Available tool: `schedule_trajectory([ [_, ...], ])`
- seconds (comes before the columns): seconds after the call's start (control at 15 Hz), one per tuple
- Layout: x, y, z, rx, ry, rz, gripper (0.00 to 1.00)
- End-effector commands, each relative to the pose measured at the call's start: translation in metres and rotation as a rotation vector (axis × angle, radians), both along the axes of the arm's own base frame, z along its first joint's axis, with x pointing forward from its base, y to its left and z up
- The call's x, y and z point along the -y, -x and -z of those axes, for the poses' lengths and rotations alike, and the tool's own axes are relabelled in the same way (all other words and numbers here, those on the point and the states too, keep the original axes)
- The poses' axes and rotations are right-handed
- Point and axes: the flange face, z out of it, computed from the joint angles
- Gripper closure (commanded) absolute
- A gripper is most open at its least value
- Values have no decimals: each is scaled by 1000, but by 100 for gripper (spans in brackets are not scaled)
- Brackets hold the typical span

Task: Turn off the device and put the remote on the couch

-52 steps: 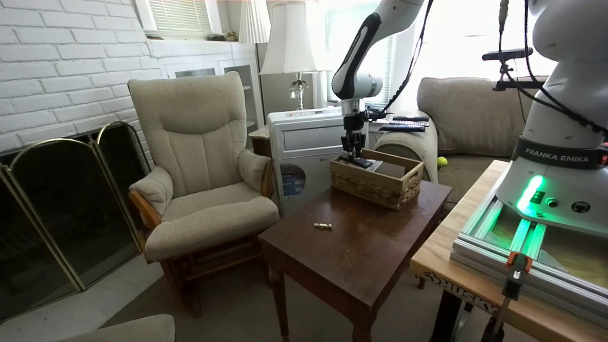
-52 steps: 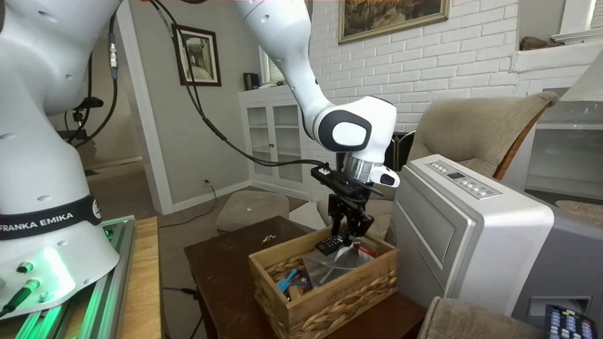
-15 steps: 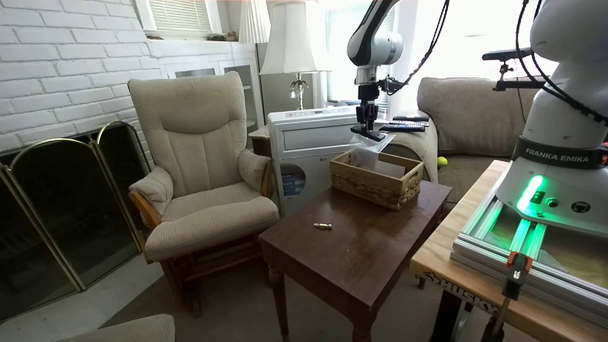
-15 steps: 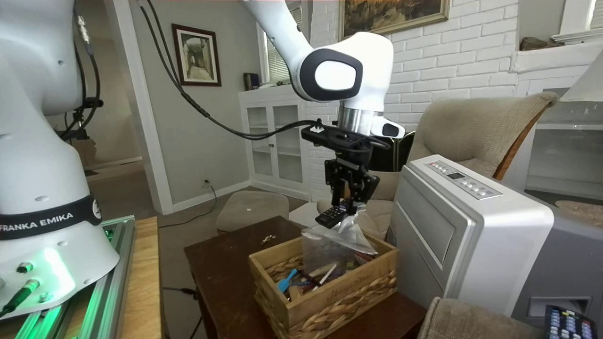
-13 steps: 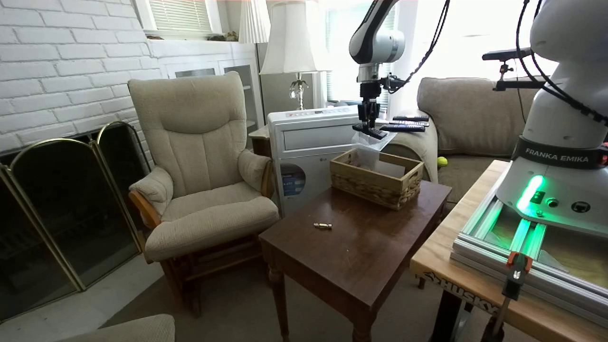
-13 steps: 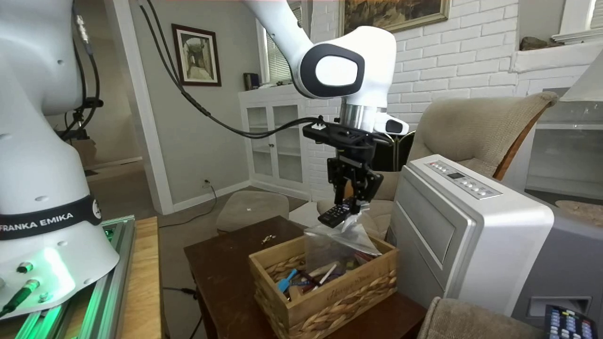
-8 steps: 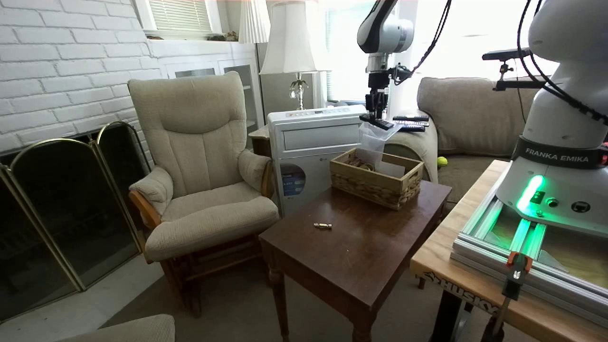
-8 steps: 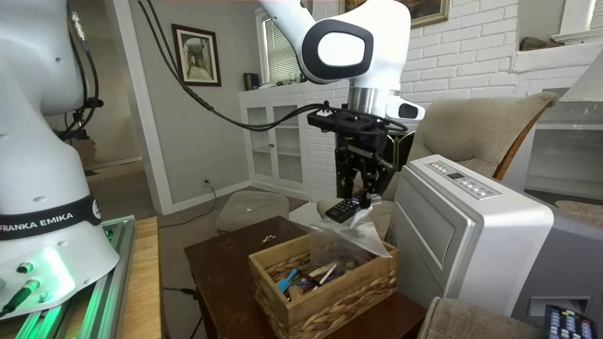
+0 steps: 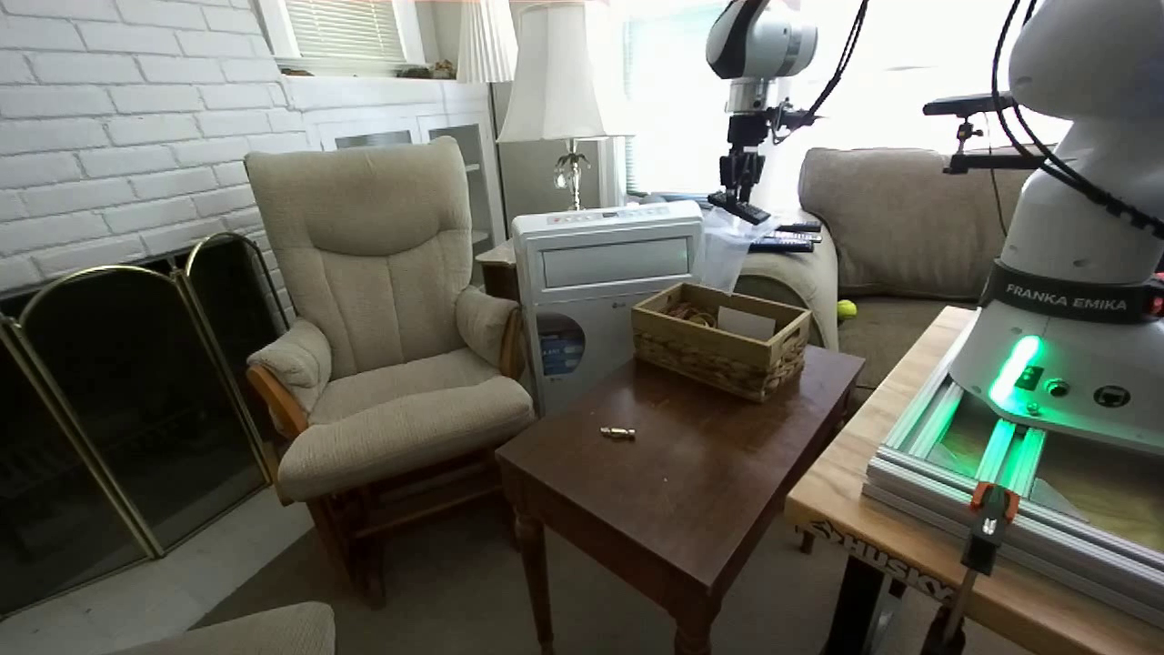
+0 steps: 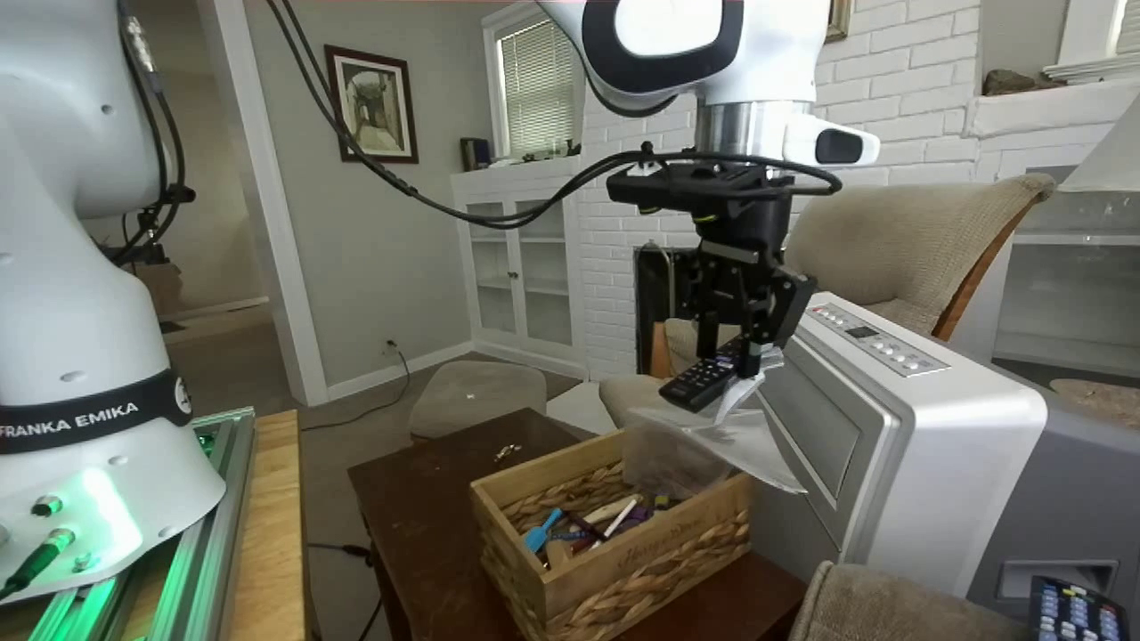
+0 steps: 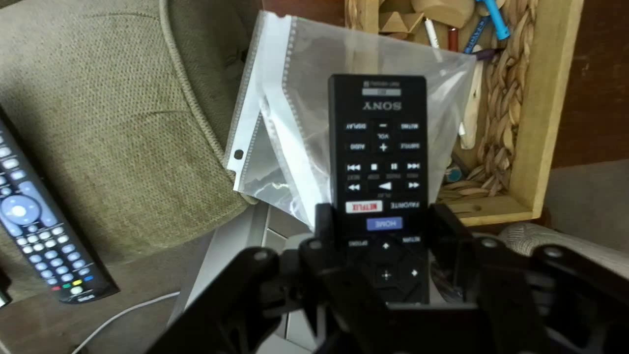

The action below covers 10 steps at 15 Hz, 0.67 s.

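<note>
Because the gripper (image 11: 381,216), jaws partly apart, grips the remote (image 11: 378,140) by its 2 long sides near the basket (image 10: 661,545), short of the couch (image 9: 909,227), best carry it level, the plastic sleeve (image 11: 295,113) clear of the spare remotes (image 9: 784,245).

In an exterior view: windows (image 9: 673,118), glaring, behind the claw (image 9: 739,193), both sides; lamp (image 9: 550,86), white-shaded, left of claw; armchair (image 9: 382,264), cream, farther left, lower; wall (image 9: 136,127), white brick, far left; table (image 9: 655,482), dark wood, lower than claw; floor (image 9: 436,582), brown-grey, lowest.
</note>
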Motion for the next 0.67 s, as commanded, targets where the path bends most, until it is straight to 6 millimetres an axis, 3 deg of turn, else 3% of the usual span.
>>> schedule_trajectory([
  [0.0,22,-8,-11,26,12,-31,74],
  [0.4,46,-19,-20,47,34,-120,74],
  [0.6,63,-24,-14,34,40,-164,74],
])
